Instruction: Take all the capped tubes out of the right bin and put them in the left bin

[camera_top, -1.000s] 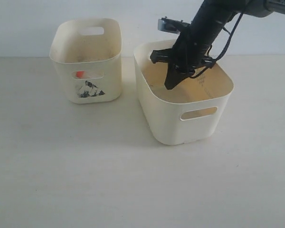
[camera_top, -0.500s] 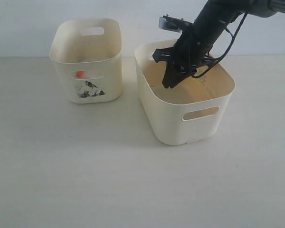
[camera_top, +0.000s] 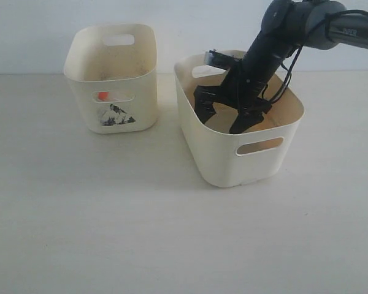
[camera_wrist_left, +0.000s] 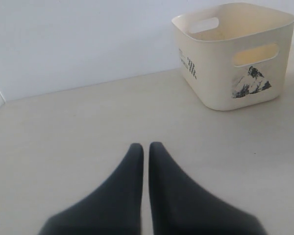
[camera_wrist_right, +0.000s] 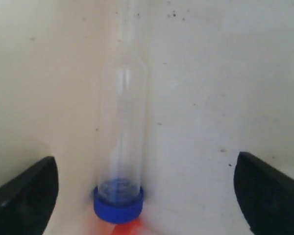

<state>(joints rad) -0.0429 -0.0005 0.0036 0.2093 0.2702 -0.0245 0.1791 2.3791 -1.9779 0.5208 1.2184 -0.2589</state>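
Note:
My right gripper (camera_top: 224, 122) stands open, low inside the right bin (camera_top: 218, 160). In the right wrist view a clear tube with a blue cap (camera_wrist_right: 121, 147) lies on the bin floor along the foot of a wall. It sits between the wide-spread fingers (camera_wrist_right: 24, 196) of my right gripper (camera_wrist_right: 147, 198), nearer one of them and touching neither. A bit of orange-red cap (camera_wrist_right: 125, 227) shows just past the blue cap. The left bin (camera_top: 113, 76) holds an orange-red cap (camera_top: 102, 95), seen through its handle slot. My left gripper (camera_wrist_left: 146, 147) is shut and empty over the table, well short of the left bin (camera_wrist_left: 220, 73).
The two bins stand close together at the back of a pale table (camera_top: 110, 220), with a white wall behind them. The right arm (camera_top: 282, 30) comes down into the right bin from the upper right. The left arm is outside the exterior view.
My right gripper has sunk deeper into the right bin, and its fingers, close together before, have spread wide.

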